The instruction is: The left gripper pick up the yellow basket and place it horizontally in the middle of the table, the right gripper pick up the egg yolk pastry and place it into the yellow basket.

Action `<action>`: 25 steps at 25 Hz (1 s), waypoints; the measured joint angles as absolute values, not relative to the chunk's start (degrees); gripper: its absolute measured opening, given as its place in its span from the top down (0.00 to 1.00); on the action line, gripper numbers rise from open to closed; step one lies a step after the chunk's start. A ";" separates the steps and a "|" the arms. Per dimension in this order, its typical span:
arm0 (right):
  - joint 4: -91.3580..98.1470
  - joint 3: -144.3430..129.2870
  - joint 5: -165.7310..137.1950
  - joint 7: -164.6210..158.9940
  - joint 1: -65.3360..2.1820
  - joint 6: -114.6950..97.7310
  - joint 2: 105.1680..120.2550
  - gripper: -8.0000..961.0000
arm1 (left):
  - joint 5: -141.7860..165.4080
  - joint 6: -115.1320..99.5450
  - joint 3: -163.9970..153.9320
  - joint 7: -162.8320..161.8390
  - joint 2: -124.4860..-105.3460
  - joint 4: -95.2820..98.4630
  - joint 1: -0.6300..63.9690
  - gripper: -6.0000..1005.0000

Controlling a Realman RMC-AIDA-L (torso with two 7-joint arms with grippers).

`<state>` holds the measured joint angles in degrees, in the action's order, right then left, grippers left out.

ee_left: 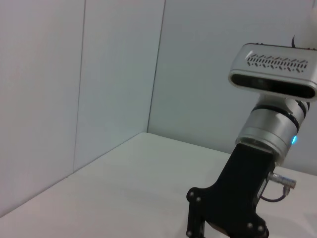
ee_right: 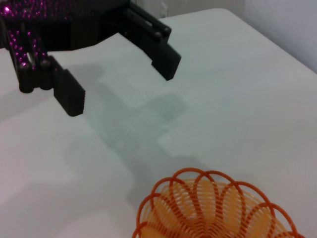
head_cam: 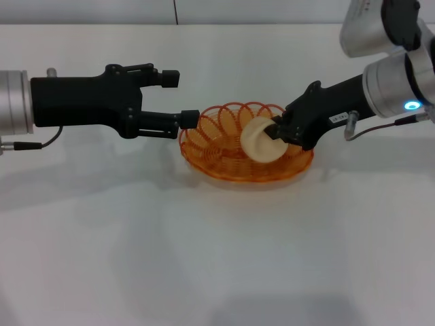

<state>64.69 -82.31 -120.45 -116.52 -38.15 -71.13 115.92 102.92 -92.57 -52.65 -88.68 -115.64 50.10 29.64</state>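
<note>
The yellow basket lies flat on the white table, near its middle. My right gripper is shut on the egg yolk pastry and holds it over the right part of the basket's bowl. My left gripper is open and empty just left of the basket's rim, with its lower finger close to the rim. In the right wrist view the left gripper hangs open above the table, apart from the basket. The pastry does not show in that view.
The left wrist view shows my right arm's black wrist and silver link against grey walls. The table's far edge meets the wall at the back. No other objects are in view.
</note>
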 joint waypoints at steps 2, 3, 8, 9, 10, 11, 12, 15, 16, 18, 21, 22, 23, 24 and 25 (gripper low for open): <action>64.68 -83.21 -120.45 -116.49 -38.32 -70.36 115.93 0.93 | 102.92 -92.55 -52.65 -88.68 -115.65 50.10 29.71 0.12; 64.65 -83.72 -120.45 -116.48 -38.46 -69.91 115.93 0.93 | 102.92 -92.54 -52.65 -88.68 -115.66 50.10 29.71 0.12; 64.59 -84.57 -120.44 -116.61 -38.81 -68.41 115.93 0.82 | 102.92 -92.54 -52.65 -88.66 -115.67 50.10 29.47 0.12; 64.60 -84.46 -120.45 -116.68 -38.81 -68.23 115.93 0.80 | 102.92 -92.54 -52.65 -88.65 -115.67 50.10 29.41 0.12; 64.68 -84.36 -120.42 -116.75 -38.69 -68.05 115.93 0.78 | 102.92 -92.54 -52.64 -88.65 -115.66 50.09 29.35 0.12; 64.86 -84.24 -120.27 -116.79 -38.47 -67.77 115.92 0.76 | 102.91 -92.54 -52.65 -88.66 -115.66 50.10 29.27 0.12; 65.18 -84.19 -119.82 -116.79 -38.10 -67.34 115.88 0.73 | 102.86 -92.54 -52.65 -88.67 -115.66 50.10 29.11 0.12; 66.95 -84.16 -118.50 -116.59 -36.50 -66.71 115.62 0.62 | 102.60 -92.54 -52.64 -88.65 -115.52 50.10 28.51 0.12; 67.86 -84.15 -118.25 -116.49 -35.80 -66.66 115.54 0.59 | 102.56 -92.54 -52.65 -88.58 -115.52 50.10 28.46 0.12; 70.64 -83.99 -118.06 -116.36 -33.50 -66.63 115.49 0.50 | 102.52 -92.54 -52.63 -88.46 -115.51 50.10 28.42 0.12; 73.96 -82.57 -118.07 -116.30 -30.36 -67.21 115.44 0.35 | 102.46 -92.64 -52.51 -88.25 -115.50 50.10 28.40 0.12; 74.54 -81.89 -118.06 -116.29 -29.53 -67.58 115.45 0.30 | 102.46 -92.77 -52.15 -88.24 -115.50 50.10 28.40 0.12; 74.93 -80.96 -117.79 -116.15 -28.66 -68.05 115.49 0.27 | 102.49 -92.89 -51.69 -88.22 -115.53 50.10 28.37 0.12; 75.27 -79.87 -117.19 -115.80 -27.63 -68.79 115.52 0.24 | 102.58 -93.01 -51.26 -88.21 -115.56 50.10 28.34 0.12; 75.49 -78.87 -116.48 -115.28 -26.78 -69.56 115.51 0.21 | 102.62 -93.11 -50.88 -88.16 -115.60 50.10 28.25 0.12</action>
